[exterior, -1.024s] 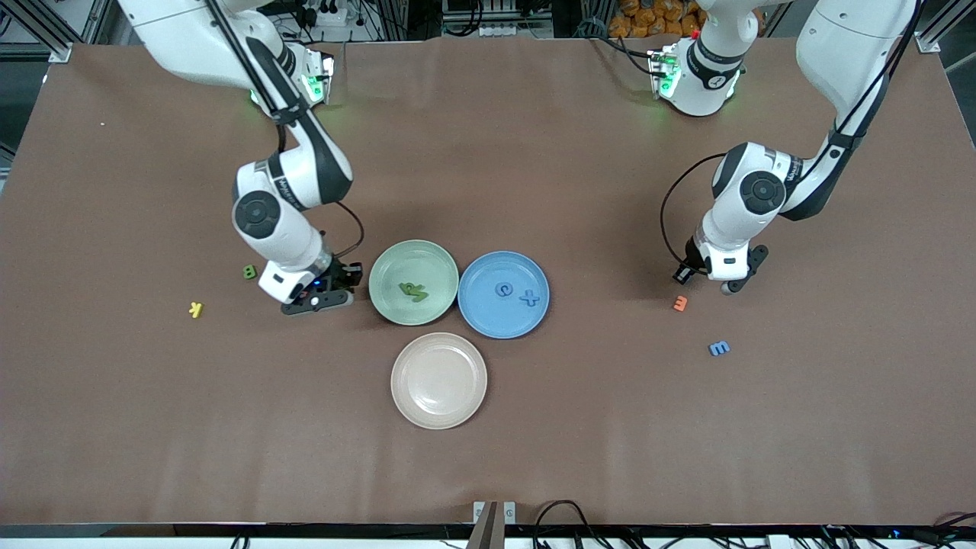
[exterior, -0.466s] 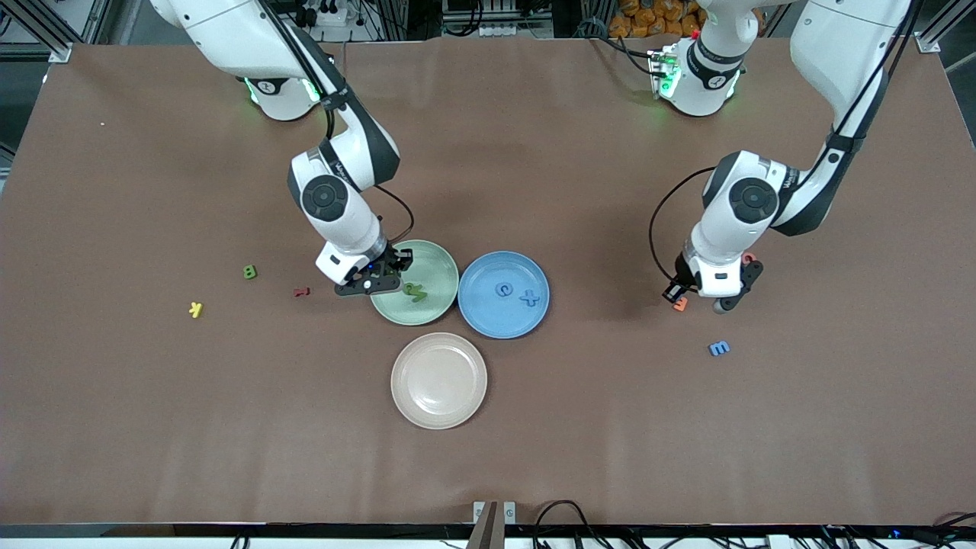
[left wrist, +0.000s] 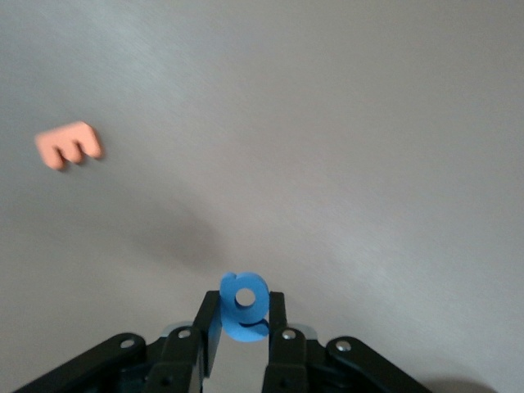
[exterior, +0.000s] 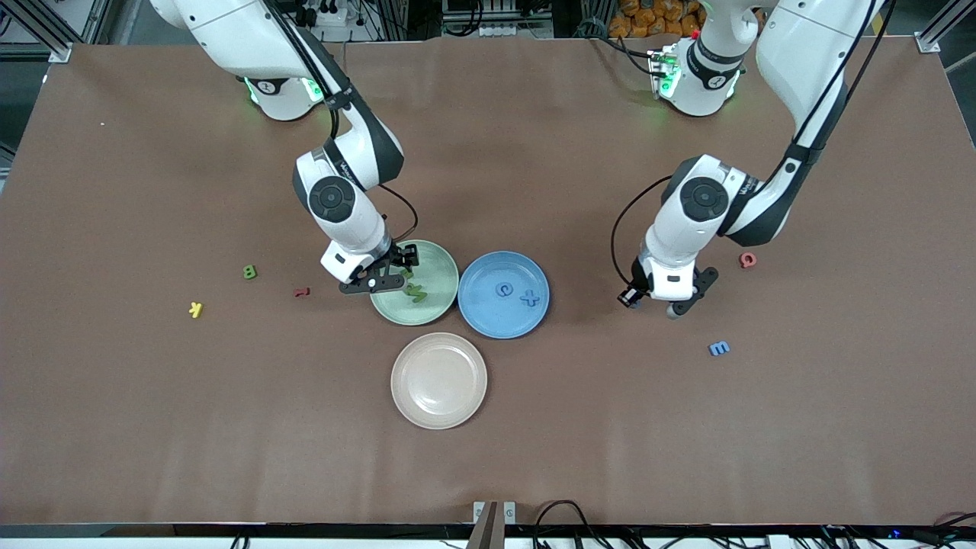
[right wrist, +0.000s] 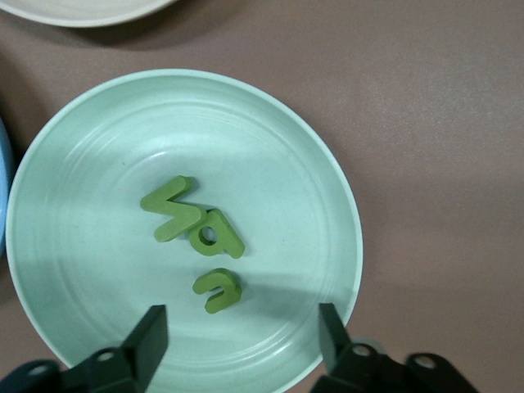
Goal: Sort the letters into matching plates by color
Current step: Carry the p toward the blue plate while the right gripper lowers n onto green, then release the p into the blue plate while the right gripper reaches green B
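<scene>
From the front view I see my right gripper (exterior: 393, 276) over the pale green plate (exterior: 435, 263), which touches the blue plate (exterior: 488, 316) holding two blue letters (exterior: 517, 293). My left gripper (exterior: 652, 299) hangs above bare table.

In the left wrist view, its fingers (left wrist: 206, 327) pinch a blue letter (left wrist: 244, 304), possibly a "g".

In the right wrist view, its fingers (right wrist: 149, 337) stand apart above three green letters (right wrist: 196, 233).
</scene>
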`<action>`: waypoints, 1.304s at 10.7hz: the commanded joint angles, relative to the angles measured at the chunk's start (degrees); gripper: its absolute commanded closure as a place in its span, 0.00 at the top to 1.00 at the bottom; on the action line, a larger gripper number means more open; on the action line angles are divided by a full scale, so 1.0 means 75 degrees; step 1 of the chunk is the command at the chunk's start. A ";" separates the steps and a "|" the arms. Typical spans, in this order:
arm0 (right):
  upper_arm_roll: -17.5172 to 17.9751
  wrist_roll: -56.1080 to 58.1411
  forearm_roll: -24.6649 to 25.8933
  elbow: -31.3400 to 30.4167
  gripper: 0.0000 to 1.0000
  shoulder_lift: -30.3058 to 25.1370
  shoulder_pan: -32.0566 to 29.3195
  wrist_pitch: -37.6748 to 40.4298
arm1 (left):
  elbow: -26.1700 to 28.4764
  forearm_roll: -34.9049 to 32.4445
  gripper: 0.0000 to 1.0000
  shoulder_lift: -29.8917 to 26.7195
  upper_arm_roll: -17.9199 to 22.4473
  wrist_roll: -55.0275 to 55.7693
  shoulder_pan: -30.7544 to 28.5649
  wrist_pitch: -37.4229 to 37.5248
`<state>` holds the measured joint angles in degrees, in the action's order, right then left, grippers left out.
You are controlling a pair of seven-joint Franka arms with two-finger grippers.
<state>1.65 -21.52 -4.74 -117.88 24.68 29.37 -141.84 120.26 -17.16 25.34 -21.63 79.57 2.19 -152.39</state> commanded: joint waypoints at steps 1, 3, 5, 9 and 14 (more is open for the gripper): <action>-0.0009 0.1562 -0.0037 0.0143 1.00 -0.0044 -0.0294 0.0360 | -0.0775 -0.0185 0.00 0.0487 0.0036 0.0382 0.0421 0.0127; -0.0033 0.3016 -0.0036 0.0097 1.00 -0.0114 -0.0634 0.0385 | -0.1477 -0.0173 0.00 0.0885 0.0036 0.0405 0.0702 0.0139; -0.0033 0.3850 -0.0013 0.0038 1.00 -0.0208 -0.0962 0.0397 | -0.2005 -0.0138 0.00 0.1260 0.0025 0.0429 0.0914 0.0127; -0.0033 0.5037 0.0010 -0.0547 1.00 -0.0664 -0.1805 0.0397 | -0.2417 -0.0138 0.00 0.1414 0.0025 0.0814 0.1581 0.0127; -0.0056 0.5120 0.0431 -0.1122 1.00 -0.0934 -0.2848 0.0362 | -0.2488 -0.0173 0.00 0.1437 0.0048 0.1402 0.2554 0.0127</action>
<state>0.58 16.32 -3.25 -122.87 20.62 11.65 -138.94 102.99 -17.16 35.37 -21.75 88.06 18.67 -152.37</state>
